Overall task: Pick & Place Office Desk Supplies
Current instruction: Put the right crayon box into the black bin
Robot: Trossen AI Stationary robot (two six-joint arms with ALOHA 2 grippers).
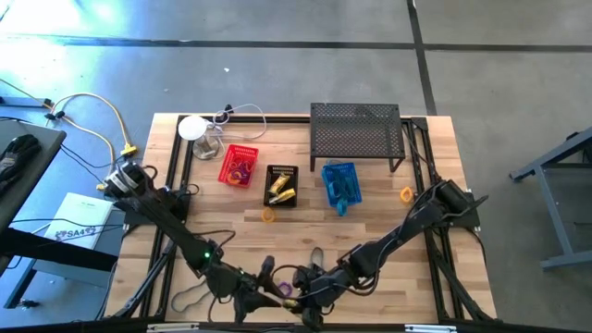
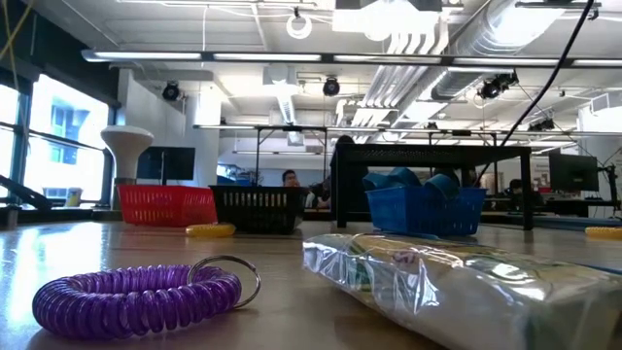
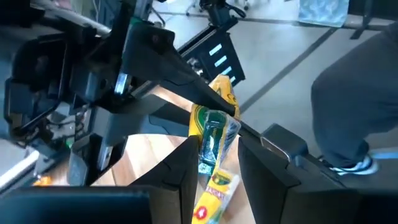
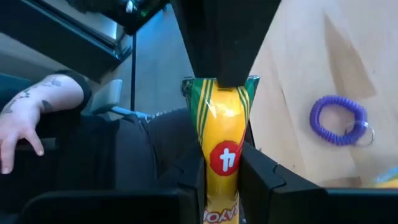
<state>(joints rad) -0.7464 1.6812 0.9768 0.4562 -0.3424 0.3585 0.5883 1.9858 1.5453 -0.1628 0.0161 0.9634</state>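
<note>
The crayon pack (image 4: 222, 149), yellow and green in clear wrap, hangs over the near table edge, pinched by only one gripper: the right gripper (image 4: 222, 171) nips one end between its fingers, and the left gripper (image 3: 211, 163) is still open at the other end.

This looks like a handover between the arms. To do it well, one arm should hold firm while the other lets go cleanly, without twisting the slick wrapper. The keeper would then want to carry the pack to one of the baskets, most likely the black basket (image 1: 281, 185) holding yellow things, between the red basket (image 1: 239, 166) and the blue basket (image 1: 339, 183).

A purple coil (image 4: 339, 120) lies on the table (image 1: 370, 213) nearby; a person's hand (image 4: 18, 127) rests beyond the edge, so motion should stay over the table.
</note>
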